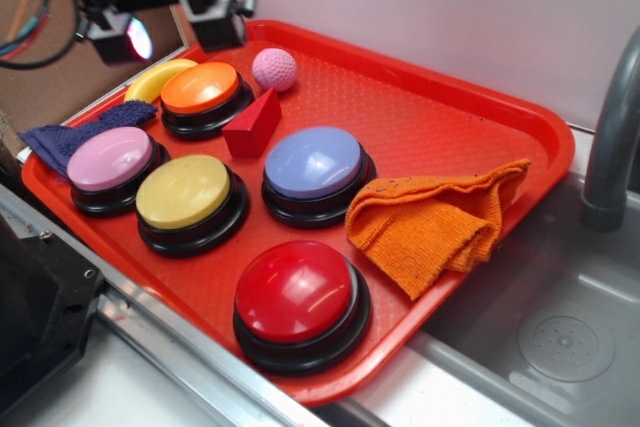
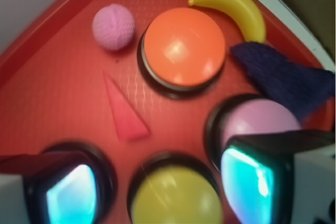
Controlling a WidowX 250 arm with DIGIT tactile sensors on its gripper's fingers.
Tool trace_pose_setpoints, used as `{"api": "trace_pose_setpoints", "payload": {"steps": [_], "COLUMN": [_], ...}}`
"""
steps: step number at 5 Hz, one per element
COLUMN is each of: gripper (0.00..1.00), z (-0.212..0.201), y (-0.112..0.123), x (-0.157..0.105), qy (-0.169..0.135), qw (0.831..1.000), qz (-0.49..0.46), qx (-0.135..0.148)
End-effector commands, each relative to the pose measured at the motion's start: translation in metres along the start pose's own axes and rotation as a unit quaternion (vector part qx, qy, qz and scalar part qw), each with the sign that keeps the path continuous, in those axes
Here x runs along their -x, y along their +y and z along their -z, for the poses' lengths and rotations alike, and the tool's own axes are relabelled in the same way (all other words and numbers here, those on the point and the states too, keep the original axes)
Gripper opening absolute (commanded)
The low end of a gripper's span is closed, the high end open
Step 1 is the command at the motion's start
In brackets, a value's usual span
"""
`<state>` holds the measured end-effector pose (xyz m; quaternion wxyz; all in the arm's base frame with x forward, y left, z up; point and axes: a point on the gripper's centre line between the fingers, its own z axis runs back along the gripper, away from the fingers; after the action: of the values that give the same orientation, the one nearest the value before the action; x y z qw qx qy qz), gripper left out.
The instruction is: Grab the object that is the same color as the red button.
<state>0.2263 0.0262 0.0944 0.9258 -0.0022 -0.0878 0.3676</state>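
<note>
The small red wedge block [image 1: 253,125] lies on the red tray [image 1: 450,97] between the orange and blue-violet buttons; in the wrist view the same wedge [image 2: 125,112] sits just left of centre. At the tray's front stands the large red button [image 1: 298,297], which the wrist view does not show. My gripper [image 1: 170,32] hangs high over the tray's back left corner, well above the wedge and up-left of it. It is open [image 2: 160,190], with nothing between its two glowing fingertips [image 2: 71,195].
Orange [image 1: 203,92], pink [image 1: 112,162], yellow [image 1: 187,197] and blue-violet [image 1: 315,169] buttons surround the wedge. A pink ball [image 1: 274,68], a yellow banana [image 1: 157,79], a dark blue cloth [image 1: 70,135] and an orange cloth [image 1: 440,222] also lie on the tray. A sink [image 1: 560,347] with a faucet [image 1: 610,157] is at right.
</note>
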Motion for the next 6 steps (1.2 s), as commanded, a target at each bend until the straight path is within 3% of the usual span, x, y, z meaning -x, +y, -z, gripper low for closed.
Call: {"api": "trace_pose_setpoints", "payload": {"steps": [1, 3, 5, 6], "gripper": [1.0, 1.0, 1.0, 0.0], "z": [0.038, 0.071, 0.078, 0.08], "y": [-0.018, -0.018, -0.02, -0.019], "x": [-0.014, -0.007, -0.009, -0.009], "qy": [-0.046, -0.037, -0.029, -0.024], "qw": [0.998, 0.999, 0.999, 0.999], "qz": [-0.031, -0.028, -0.045, -0.043], "qx": [0.012, -0.004, 0.0, 0.013]}}
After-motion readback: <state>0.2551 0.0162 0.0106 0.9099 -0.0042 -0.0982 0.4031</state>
